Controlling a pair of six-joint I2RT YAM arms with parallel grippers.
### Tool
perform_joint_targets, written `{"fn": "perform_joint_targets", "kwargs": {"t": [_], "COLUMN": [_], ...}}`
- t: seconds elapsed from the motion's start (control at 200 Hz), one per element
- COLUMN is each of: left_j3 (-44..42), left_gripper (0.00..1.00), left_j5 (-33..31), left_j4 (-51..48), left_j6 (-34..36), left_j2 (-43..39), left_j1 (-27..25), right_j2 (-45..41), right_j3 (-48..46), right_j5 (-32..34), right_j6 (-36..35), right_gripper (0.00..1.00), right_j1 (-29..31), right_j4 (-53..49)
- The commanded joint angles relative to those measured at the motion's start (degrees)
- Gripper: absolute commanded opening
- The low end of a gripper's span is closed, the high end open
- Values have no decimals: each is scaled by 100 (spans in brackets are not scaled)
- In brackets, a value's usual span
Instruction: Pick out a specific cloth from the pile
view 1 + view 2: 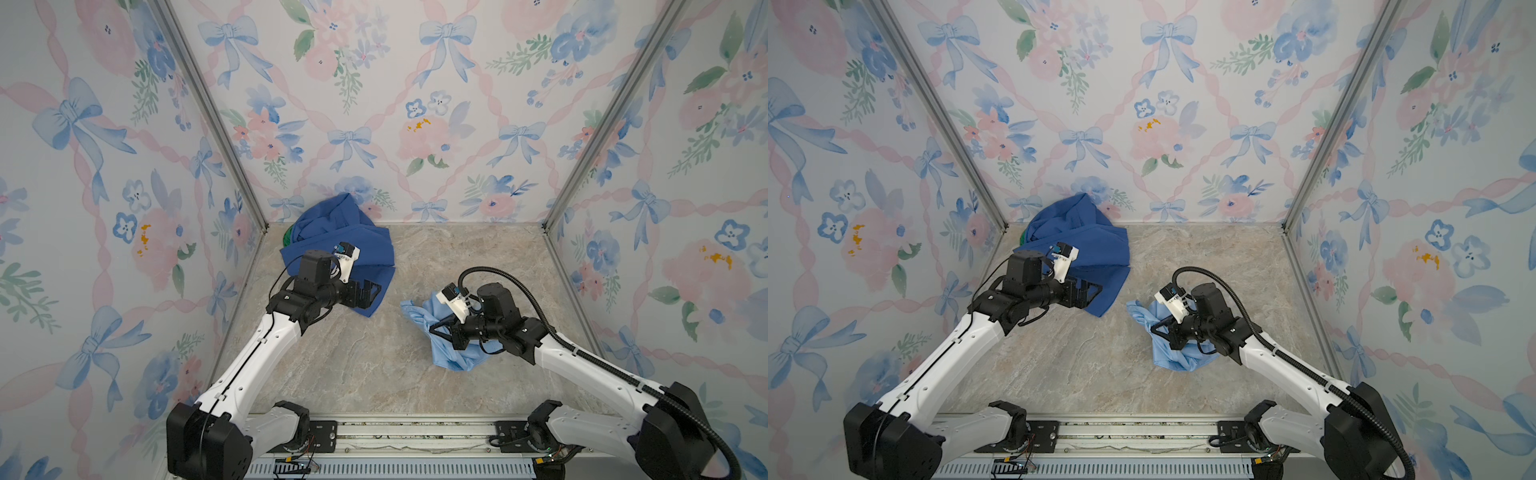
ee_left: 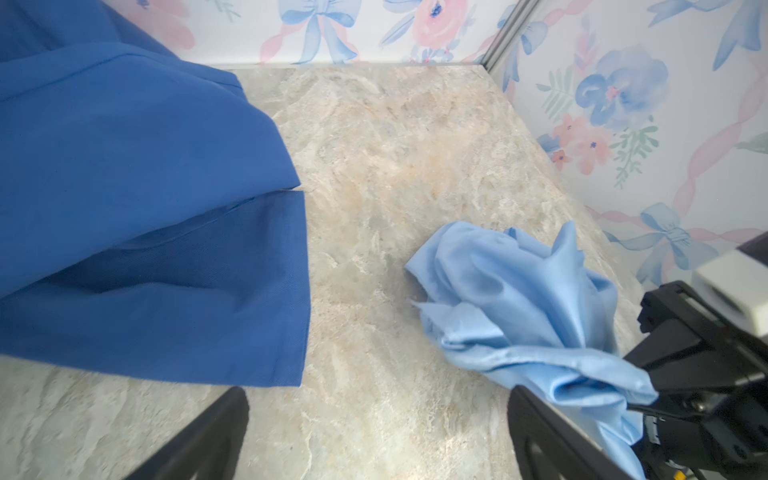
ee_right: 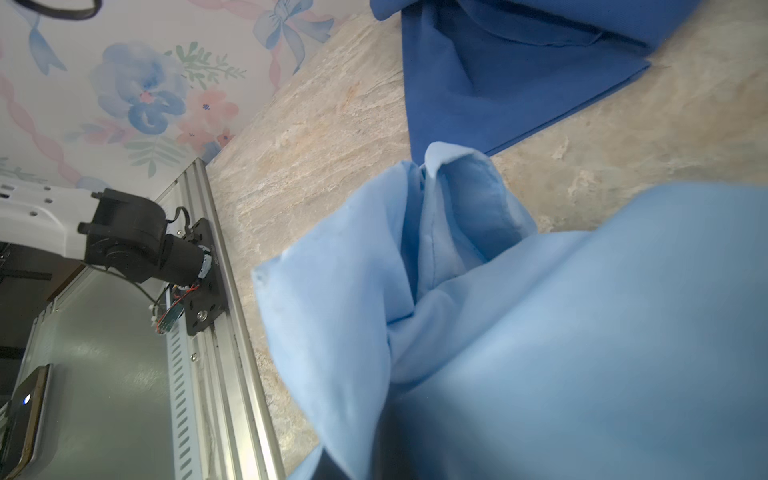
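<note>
Pile (image 1: pixel 345 237) shows two colours; one sky-blue cloth (image 1: pixel 448 353) lies apart.

The enclosure has three walls (image 1: pixel 415 83) covered in floral wallpaper (blue bows, pink ribbons, pink and blue flowers). Aluminium corner posts (image 1: pixel 208 104) join the panels. The work surface (image 1: pixel 374 365) is a beige-grey stone-pattern slab. A slotted aluminium rail (image 1: pixel 415 432) runs along the near edge. Lighting is even and diffuse in both top views.
</note>
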Motion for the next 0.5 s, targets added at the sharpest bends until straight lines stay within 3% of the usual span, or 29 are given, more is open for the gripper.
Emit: {"fn": "perform_joint_targets", "kwargs": {"t": [0.0,0.195,0.28,0.39,0.495], "left_j3": [583,744,590,463,361], "left_gripper": [98,98,98,98,98], "left_j5": [943,667,329,-113,-335], "left_j4": [103,102,94,95,103], "left_j6": [125,368,451,473,502], "left_j2": [717,1018,967,914,816], "left_j1": [-89,-313,-499,-666,-708], "right_j2": [-296,-1331,-1902,-2276,-2209], "right_j3": [203,-252,-309,-547,-767], "right_j5": [-300,105,964,2302,2354], "right_j6": [-298,-24,120,639,1050], "right_gripper": [0,0,0,0,0], "right_j1": [198,599,557,140,-692], "right_j4": [-705,-689,-988,-1115,-1108]}}
